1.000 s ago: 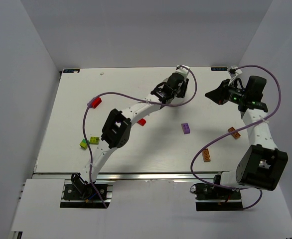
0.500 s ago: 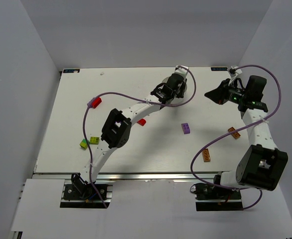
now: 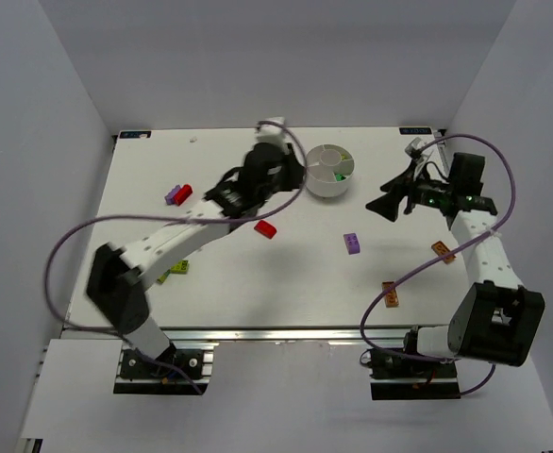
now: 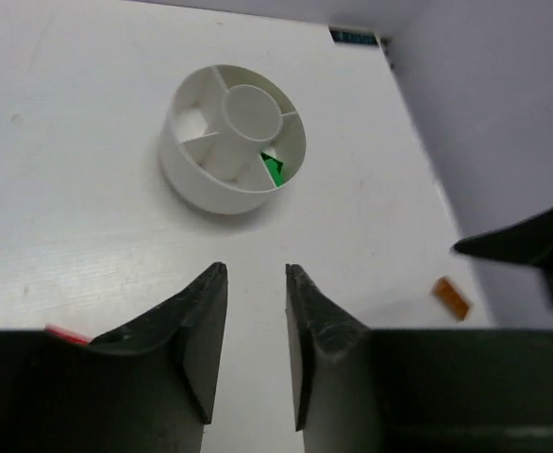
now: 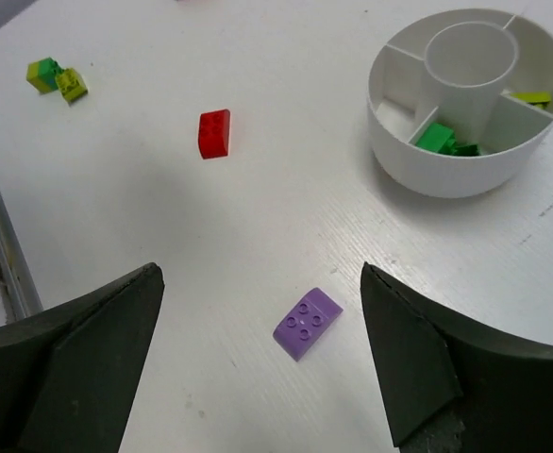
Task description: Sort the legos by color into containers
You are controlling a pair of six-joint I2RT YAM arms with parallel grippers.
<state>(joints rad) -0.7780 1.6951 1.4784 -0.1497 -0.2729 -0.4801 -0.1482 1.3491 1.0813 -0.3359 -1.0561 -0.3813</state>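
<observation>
The round white dish (image 3: 326,185) stands at the table's far middle, with a green brick (image 5: 437,137) and a yellow-green brick (image 5: 533,97) in separate wedges. My left gripper (image 3: 293,175) hovers just left of it, and in its wrist view the dish (image 4: 210,189) lies ahead. The left gripper (image 4: 256,269) is shut down to a narrow gap with nothing in it. My right gripper (image 3: 382,196) is right of the dish. It stands wide open (image 5: 260,274) above a purple brick (image 5: 307,324), which lies on the table between the fingers.
A red brick (image 3: 265,229) lies below the dish and a purple one (image 3: 352,243) mid-table. Two orange bricks (image 3: 444,251) (image 3: 390,293) sit near the right arm. A red and purple pair (image 3: 177,194) lies far left. Green and yellow-green bricks (image 5: 58,77) rest by the left arm.
The left arm swung left off the dish, uncovering it, and its jaws closed down. The right gripper opened wide and shifted a little toward the table's middle.
</observation>
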